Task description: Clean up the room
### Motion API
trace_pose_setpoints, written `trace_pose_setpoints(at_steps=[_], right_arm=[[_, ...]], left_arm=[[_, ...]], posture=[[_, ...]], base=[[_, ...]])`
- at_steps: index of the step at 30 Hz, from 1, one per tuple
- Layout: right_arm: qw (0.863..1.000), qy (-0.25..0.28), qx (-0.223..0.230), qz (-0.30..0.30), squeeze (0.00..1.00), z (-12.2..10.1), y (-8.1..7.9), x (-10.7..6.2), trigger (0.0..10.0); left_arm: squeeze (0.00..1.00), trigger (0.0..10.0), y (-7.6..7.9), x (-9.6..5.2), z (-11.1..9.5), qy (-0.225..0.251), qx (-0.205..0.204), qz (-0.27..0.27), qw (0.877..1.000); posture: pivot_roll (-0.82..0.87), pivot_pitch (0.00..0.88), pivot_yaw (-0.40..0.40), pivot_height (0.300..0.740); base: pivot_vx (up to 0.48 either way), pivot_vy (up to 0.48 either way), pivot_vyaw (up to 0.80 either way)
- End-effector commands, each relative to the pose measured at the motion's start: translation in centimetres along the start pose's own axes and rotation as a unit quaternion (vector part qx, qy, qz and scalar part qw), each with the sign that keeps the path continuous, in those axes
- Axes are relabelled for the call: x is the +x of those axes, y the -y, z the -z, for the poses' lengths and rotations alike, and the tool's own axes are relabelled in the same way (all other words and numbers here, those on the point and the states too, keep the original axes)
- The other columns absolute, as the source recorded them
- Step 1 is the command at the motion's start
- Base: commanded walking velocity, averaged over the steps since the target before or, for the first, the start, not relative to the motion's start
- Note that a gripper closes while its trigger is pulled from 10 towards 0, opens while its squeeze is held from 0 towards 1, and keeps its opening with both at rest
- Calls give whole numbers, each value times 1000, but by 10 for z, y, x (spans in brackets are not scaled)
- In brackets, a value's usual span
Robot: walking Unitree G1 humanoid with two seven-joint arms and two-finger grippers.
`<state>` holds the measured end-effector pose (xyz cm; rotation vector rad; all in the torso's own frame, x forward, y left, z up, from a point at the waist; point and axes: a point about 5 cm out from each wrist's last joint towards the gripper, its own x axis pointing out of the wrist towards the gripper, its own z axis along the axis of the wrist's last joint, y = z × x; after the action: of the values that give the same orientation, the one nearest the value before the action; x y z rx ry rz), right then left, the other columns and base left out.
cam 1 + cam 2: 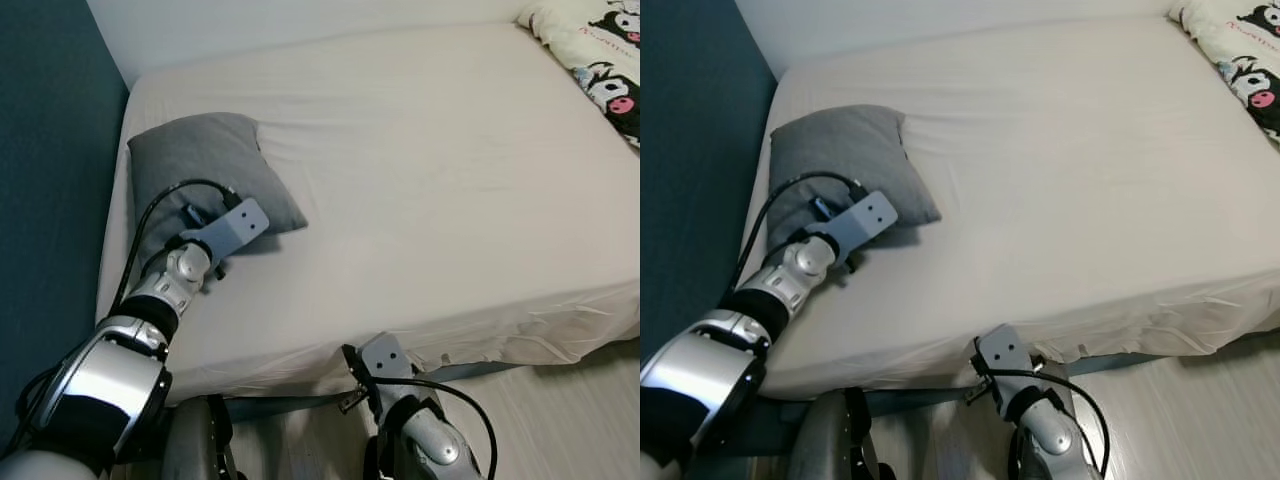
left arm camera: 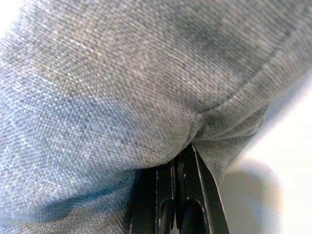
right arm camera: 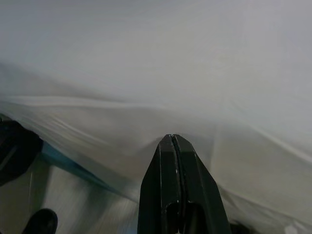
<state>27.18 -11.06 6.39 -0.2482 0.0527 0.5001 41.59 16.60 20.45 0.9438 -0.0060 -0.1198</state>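
Left gripper [image 2: 181, 158] on grey pillow [image 1: 205, 165]

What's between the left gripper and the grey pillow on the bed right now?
Nothing visible. The left gripper is already at the near edge of the grey pillow, its fingers closed on a fold of the fabric. The right gripper is shut, low by the bed's front edge.

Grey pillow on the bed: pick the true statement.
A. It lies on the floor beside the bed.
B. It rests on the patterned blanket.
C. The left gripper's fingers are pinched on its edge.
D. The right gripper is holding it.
C. The left wrist view shows the left gripper with its black fingers closed on a fold of the grey pillow, which lies on the bed near the dark wall.
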Motion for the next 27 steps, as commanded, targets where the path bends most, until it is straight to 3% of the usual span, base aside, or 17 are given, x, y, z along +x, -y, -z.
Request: trace_pose_setpoints(at_steps=[1, 6, 7, 8, 9, 11, 12, 13, 16, 19, 21, 23, 24, 26, 27], right_arm=[[1000, -18, 0, -5, 0, 6, -4, -5, 10000], [1000, -20, -1, -10, 0, 6, -5, -3, 10000], [1000, -21, 0, -11, 0, 6, -6, -2, 10000], [1000, -21, 1, -13, 0, 6, -6, -2, 10000], [1000, -22, 1, -17, 0, 5, -8, -1, 10000], [1000, -23, 2, -20, 0, 5, -9, 0, 10000], [999, -24, 3, -25, 0, 5, -11, 3, 10000], [999, -24, 3, -25, 0, 5, -11, 3, 10000], [999, -25, 8, -25, 0, 5, -11, 6, 10000], [999, -22, 23, -15, 0, 3, -9, 11, 10000], [999, -21, 25, -12, 0, 2, -8, 12, 10000], [999, -18, 29, -8, 0, 1, -7, 13, 10000], [999, -13, 37, 2, 0, -1, -3, 17, 10000], [999, -13, 37, 2, 0, -1, -3, 17, 10000], [999, -12, 42, 8, 0, -1, 0, 18, 10000]], left_arm=[[0, 0, 2, -1, 7, -17, 4, 0, 1000], [0, 0, 13, -7, 22, -23, -16, 36, 999], [0, 1647, 18, -10, 29, -25, -14, 54, 998], [0, 2627, 21, -12, 33, -27, -12, 66, 997], [0, 10000, 25, -16, 42, -31, -16, 82, 996], [0, 10000, 27, -19, 48, -34, -19, 92, 995], [0, 10000, 33, -29, 64, -36, -53, 118, 991], [0, 10000, 33, -29, 64, -36, -53, 118, 991], [0, 10000, 36, -41, 80, -25, -105, 147, 983], [0, 10000, 32, -51, 90, 5, -155, 167, 974], [0, 10000, 31, -54, 92, 10, -165, 171, 971], [0, 10000, 28, -56, 94, 21, -183, 170, 968], [0, 10000, 20, -62, 97, 46, -225, 158, 960], [0, 10000, 20, -62, 97, 46, -225, 158, 960], [0, 10000, 16, -63, 97, 58, -247, 150, 956]], posture=[[-82, 425, 30, 550], [-82, 411, 22, 550], [-79, 403, 19, 550], [-79, 403, 19, 550], [-78, 396, 13, 550], [-78, 396, 13, 550], [-75, 374, -4, 550], [-75, 374, -4, 550], [-70, 352, -13, 550], [-64, 318, -19, 550], [-63, 313, -21, 550], [-61, 295, -23, 550], [-59, 255, -27, 550], [-59, 255, -27, 550], [-52, 224, -31, 550]], base=[[0, 0, 0], [0, 0, 0], [0, 0, 0], [0, 0, 0], [0, 0, 0], [0, 0, 0], [0, 0, 0], [0, 0, 0], [0, 0, 0], [0, 0, 0], [0, 0, 0], [0, 0, 0], [0, 0, 0], [0, 0, 0], [0, 0, 0]])
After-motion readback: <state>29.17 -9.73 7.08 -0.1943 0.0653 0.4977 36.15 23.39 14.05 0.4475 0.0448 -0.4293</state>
